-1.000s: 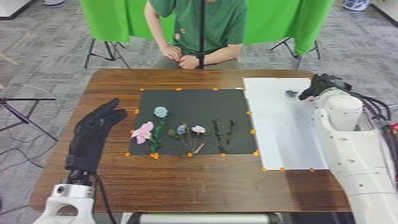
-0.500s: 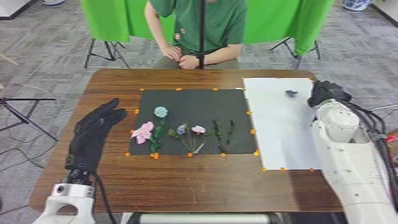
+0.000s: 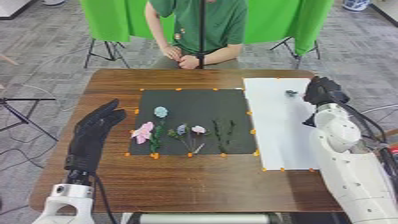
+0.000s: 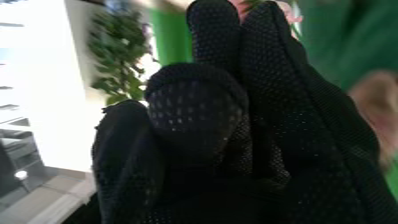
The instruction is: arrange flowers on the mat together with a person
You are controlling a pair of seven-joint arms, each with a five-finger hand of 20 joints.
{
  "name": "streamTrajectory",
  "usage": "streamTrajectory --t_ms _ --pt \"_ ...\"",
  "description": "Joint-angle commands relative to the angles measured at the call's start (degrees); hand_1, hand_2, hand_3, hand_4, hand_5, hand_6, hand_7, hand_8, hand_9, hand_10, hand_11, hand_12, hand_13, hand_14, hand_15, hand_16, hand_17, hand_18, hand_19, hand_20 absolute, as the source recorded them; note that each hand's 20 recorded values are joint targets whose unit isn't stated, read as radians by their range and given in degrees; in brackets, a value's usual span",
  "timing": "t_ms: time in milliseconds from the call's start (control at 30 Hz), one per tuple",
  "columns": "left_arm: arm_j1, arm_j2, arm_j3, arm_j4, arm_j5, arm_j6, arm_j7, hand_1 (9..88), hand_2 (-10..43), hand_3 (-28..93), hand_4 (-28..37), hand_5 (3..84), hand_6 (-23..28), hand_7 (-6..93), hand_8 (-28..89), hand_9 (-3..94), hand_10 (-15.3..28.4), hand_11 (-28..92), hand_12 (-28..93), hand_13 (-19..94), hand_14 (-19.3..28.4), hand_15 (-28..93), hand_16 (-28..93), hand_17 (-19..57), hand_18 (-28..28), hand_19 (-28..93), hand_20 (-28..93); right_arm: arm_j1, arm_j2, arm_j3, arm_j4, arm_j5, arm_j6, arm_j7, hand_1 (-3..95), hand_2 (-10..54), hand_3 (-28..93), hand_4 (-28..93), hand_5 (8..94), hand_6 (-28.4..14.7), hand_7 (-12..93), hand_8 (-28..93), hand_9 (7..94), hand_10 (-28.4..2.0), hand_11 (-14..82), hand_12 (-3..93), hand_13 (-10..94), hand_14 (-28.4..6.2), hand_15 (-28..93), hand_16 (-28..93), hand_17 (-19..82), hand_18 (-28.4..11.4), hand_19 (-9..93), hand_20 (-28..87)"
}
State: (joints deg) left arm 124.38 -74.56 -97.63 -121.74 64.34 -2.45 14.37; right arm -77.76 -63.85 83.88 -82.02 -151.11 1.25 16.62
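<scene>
Beside the far right corner of the smooth, white, rectangular sheet (image 3: 271, 135), we are holding our black-fabric right hand (image 3: 325, 92) with its fingers curled closely together, gripping nothing that we are making out. The small, irregular, grey-blue piece (image 3: 291, 93) is lying on that sheet, near the fingers but apart from them. We are judging that picking it up is the step in hand: we are needing to come in low from its right, thumb apart, and close softly, since a hard pinch could be crushing it or skidding it away. For placing, we are favouring the bare far part of the flat black mat (image 3: 200, 102), clear of the pale blue bloom (image 3: 161, 112), the large pink flower (image 3: 142, 133) and the thin green sprigs (image 3: 223, 137). Our black-gloved left hand (image 3: 94, 125) is waiting at the table's left, fingers apart. We are not telling whether the grey-blue piece is a flower head; its underside is staying hidden. Pink scraps (image 4: 290, 12) behind our fingertips in the wrist view are being partly covered and remaining unclear
</scene>
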Motion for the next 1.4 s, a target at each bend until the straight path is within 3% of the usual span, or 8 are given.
streamTrajectory --t_ms 33,233,600,1400 --pt "0.34 -0.74 -0.32 0.01 0.3 -1.32 -1.13 29.1 -9.5 62 -17.5 42.7 3.4 12.7 -6 43.3 12.8 18 16 33 16.5 13 5 3.2 12.5 6 16 1.17 3.73 -7.1 -14.51 6.32 -0.05 -1.67 65.2 -9.5 53 -21 84.8 2.2 18 7 93.7 -8.3 13.3 28.9 94 -0.9 56 21 74 -7.5 93 27" --pt "0.11 -2.05 -1.1 0.0 1.09 -2.67 -1.91 29.1 -9.5 62 -17.4 42.7 3.6 12.6 -6 43.3 12.8 18 16 33 16.4 12 5 3.2 12.6 6 16 1.54 4.06 -14.57 -19.39 8.72 -3.48 -4.94 64.6 -9.5 53 -21 84.8 2.4 18 7 93.7 -8.3 13.3 28.8 94 -0.8 58 20 75 -7.3 93 29" --pt "0.12 -0.68 -0.49 0.09 0.25 -1.92 -1.73 29.2 -9.5 62 -17.1 42.7 3.5 12.7 -6 43.2 12.7 18 16 33 16.5 12 6 3.1 12.5 6 16 3.79 2.39 -24.46 -15.33 4.6 -8.53 -9.4 64.0 -9.5 54 -21 84.7 2.5 18 8 93.7 -8.1 12.5 29.2 94 -0.6 58 20 74 -7.7 93 32" --pt "0.11 -0.31 -0.4 0.09 0.06 -2.39 -2.12 28.9 -9.5 62 -17.0 42.6 3.5 12.4 -5 43.2 12.7 18 16 33 16.6 12 6 3.0 12.6 6 16 4.67 3.12 -26.52 -16.74 3.0 -21.1 -12.31 60.7 -9.5 49 -20 81.2 2.2 16 5 92.8 -8.6 7.0 28.8 94 -0.7 58 21 73 -7.3 93 35"
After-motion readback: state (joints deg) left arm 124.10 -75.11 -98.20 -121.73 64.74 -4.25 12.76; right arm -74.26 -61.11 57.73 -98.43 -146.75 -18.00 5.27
